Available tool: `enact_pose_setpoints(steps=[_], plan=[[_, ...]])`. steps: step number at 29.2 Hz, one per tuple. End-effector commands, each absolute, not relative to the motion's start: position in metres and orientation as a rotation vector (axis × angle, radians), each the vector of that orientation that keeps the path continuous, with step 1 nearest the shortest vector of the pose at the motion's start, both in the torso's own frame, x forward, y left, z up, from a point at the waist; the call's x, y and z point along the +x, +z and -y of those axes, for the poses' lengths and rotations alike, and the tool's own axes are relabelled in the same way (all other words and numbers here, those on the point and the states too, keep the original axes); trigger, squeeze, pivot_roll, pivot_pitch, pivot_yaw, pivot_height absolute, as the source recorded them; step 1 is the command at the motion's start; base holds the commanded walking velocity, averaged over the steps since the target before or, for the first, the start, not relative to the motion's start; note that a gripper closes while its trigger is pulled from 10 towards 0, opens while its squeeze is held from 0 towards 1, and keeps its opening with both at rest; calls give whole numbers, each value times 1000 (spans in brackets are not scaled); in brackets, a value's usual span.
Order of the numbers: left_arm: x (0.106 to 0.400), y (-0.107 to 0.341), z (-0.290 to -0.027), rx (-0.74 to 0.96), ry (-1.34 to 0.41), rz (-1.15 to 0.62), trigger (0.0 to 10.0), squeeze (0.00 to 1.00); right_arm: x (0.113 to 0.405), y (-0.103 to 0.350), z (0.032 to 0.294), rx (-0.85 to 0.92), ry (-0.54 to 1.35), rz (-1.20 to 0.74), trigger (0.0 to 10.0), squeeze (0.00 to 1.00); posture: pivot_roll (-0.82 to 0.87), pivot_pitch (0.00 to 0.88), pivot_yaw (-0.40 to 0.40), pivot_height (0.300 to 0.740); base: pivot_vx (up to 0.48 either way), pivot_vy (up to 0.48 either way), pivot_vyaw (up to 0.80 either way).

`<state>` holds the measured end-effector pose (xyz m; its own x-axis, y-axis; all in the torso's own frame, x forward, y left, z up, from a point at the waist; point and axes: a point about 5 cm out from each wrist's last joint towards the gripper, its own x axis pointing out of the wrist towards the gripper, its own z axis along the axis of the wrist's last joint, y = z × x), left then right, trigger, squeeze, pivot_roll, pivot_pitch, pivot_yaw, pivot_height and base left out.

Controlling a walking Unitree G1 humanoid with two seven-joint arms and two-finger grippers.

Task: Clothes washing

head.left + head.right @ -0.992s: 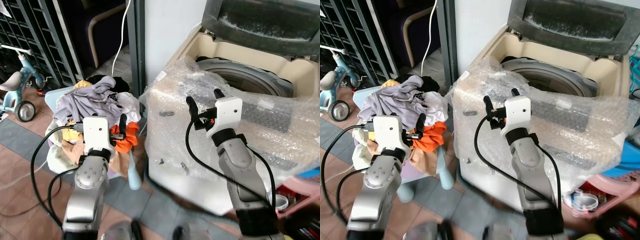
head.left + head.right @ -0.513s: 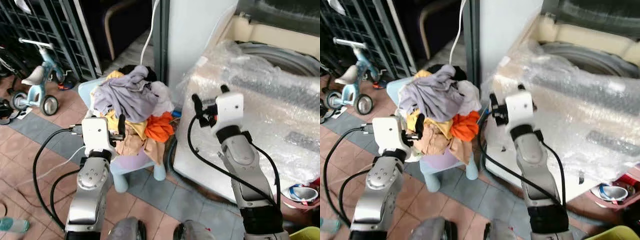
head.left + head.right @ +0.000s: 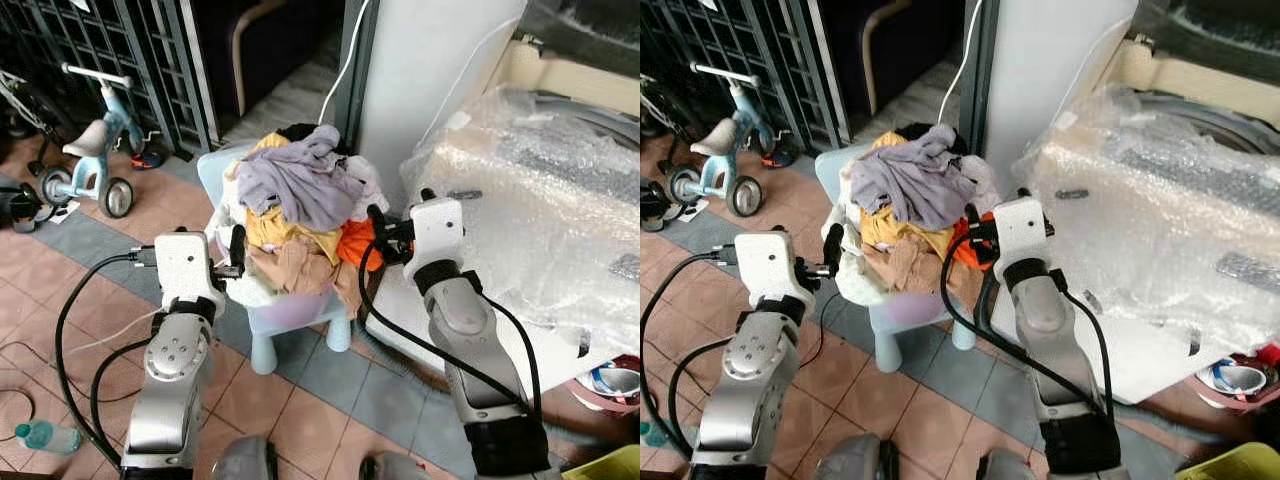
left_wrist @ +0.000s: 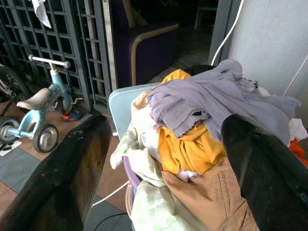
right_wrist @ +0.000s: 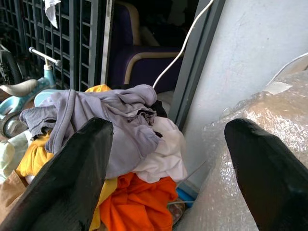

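A chair holds a clothes pile [image 3: 300, 215] between the left pincer [image 4: 159, 168] and right pincer [image 5: 163, 163], both wide open, empty.

We see a lilac-grey top [image 3: 300, 180] over yellow [image 4: 190, 144], orange [image 5: 139, 204], white [image 5: 163, 154] and tan clothes [image 3: 300, 270], heaped on a pale blue chair [image 3: 215, 170]. Our grippers' fingers [image 4: 72, 178] are black. The tricycle [image 3: 95, 150] is light blue.
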<state>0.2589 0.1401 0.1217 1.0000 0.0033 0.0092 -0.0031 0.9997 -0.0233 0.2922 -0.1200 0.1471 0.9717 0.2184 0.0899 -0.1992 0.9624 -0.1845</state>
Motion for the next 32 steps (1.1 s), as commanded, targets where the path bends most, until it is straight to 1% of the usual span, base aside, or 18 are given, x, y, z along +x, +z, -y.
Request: enact_pose_setpoints(steps=[1,6,20,22,25,26,28,32], plan=[[258,120,-138,-21,2,2,10000,0,292,148,123,-168,216,116,10000,0,31,88,7,740,0,0,0],[259,119,-141,-43,24,-4,10000,0,293,151,118,-171,266,128,10000,0,31,91,-5,740,0,0,0],[259,119,-141,-63,20,-9,10000,0,294,150,111,-170,325,133,10000,0,39,92,-12,740,0,407,0],[260,118,-140,-61,19,-12,10000,0,293,149,109,-182,366,135,10000,0,37,91,-13,740,0,420,0],[260,121,-140,-46,-7,21,10000,0,292,149,107,-210,372,143,10000,0,35,90,-13,740,355,306,0],[260,121,-140,-45,-6,21,10000,0,292,149,107,-206,371,142,10000,0,35,90,-14,740,469,0,0],[260,121,-140,-51,27,22,10000,0,293,149,107,-202,369,141,10000,0,36,89,-15,740,0,0,0],[260,121,-140,-42,14,23,10000,0,293,149,109,-204,353,146,10000,0,39,90,-18,740,0,0,0]])
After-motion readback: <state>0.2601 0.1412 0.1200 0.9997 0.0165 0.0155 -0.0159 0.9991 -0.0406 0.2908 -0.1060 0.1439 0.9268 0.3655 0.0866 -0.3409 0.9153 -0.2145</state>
